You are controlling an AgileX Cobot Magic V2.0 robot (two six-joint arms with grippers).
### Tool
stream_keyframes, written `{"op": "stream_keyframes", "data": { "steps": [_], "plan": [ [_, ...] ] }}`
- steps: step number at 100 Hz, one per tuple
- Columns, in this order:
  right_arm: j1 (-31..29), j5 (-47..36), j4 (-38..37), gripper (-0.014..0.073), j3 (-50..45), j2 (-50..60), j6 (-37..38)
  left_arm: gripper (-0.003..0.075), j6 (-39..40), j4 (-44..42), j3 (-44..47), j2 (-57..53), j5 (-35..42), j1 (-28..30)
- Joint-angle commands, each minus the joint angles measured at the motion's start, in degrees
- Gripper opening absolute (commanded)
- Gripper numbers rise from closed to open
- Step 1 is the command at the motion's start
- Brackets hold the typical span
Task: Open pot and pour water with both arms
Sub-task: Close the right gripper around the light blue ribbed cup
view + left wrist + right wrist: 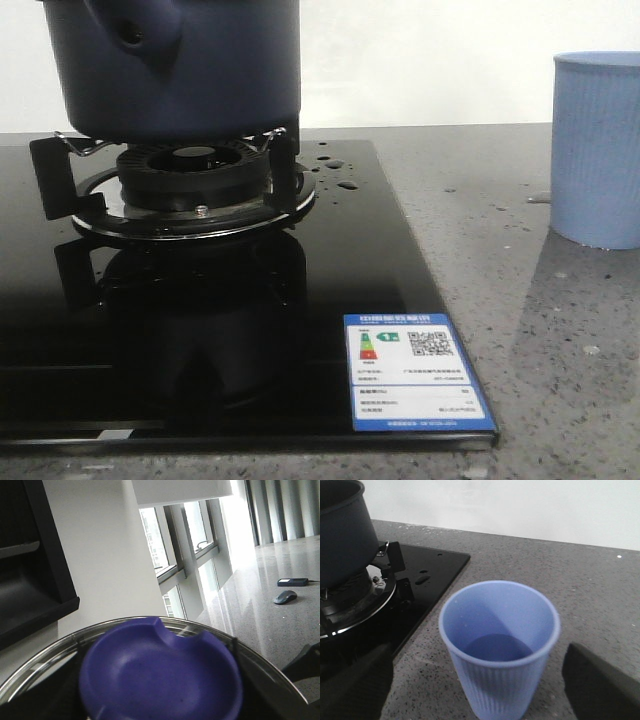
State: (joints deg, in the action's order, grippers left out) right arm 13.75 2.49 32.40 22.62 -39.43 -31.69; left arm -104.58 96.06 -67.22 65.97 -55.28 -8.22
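A: How are the grippers?
B: The right gripper [480, 680] is spread, one finger [600, 685] on each side of the cup [499, 647], not touching it. The left one holds a blue lid [160, 672] close under its camera; its fingers are hidden, so I can't tell their state.
A: And the pot?
B: The pot [175, 65] sits on the burner [195, 185]. Water [340, 175] lies in drops on the black stove [250, 330] beside it.
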Motion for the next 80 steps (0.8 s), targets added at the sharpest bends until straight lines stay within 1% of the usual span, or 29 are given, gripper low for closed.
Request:
{"op": "stream_keyframes", "data": {
  "steps": [1, 8, 21, 26, 40, 49, 58, 65, 72, 80],
  "plan": [
    [2.84, -11.04, 0.16, 0.0538, 0.54, -3.4, -0.37, 0.0327, 0.52, 5.94, -2.19, -1.99, 0.58, -0.07],
    [4.08, -15.16, 0.16, 0.0528, 0.41, -6.62, -0.37, 0.0327, 0.6, 5.94, -2.19, -1.99, 0.47, -0.07],
    [4.1, -21.98, 0.16, 0.0528, 0.41, -12.43, -0.37, 0.0327, 2.53, 5.94, -2.19, -1.99, 0.47, -0.07],
    [4.1, -23.42, 0.16, 0.0529, 0.41, -14.16, -0.37, 0.0327, 3.08, 5.94, -2.19, -1.99, 0.47, -0.07],
    [4.1, -23.45, 0.16, 0.053, 0.41, -17.03, -0.37, 0.0327, 3.11, 5.94, -2.19, -1.99, 0.26, -0.07],
    [4.1, -25.72, 0.16, 0.0531, 0.41, -18.26, -0.1, 0.0327, 3.11, 5.94, -2.19, -1.99, 0.26, -0.07],
    [4.1, -28.23, 0.16, 0.0533, 0.41, -18.75, 2.74, 0.0327, 3.11, 5.94, -2.19, -1.99, 0.37, -0.07],
    [4.1, -28.14, 0.27, 0.0533, 0.55, -18.75, 4.77, 0.0327, 3.11, 5.94, -2.19, -1.99, 0.46, -0.07],
    [4.1, -28.05, 0.64, 0.0535, 0.55, -18.75, 4.75, 0.0327, 3.11, 5.94, -2.19, -1.99, 0.46, -0.07],
    [4.1, -27.9, 0.64, 0.0561, 0.55, -18.63, 4.88, 0.0327, 3.11, 5.94, -2.19, -1.99, 0.46, -0.07]
  ]
}}
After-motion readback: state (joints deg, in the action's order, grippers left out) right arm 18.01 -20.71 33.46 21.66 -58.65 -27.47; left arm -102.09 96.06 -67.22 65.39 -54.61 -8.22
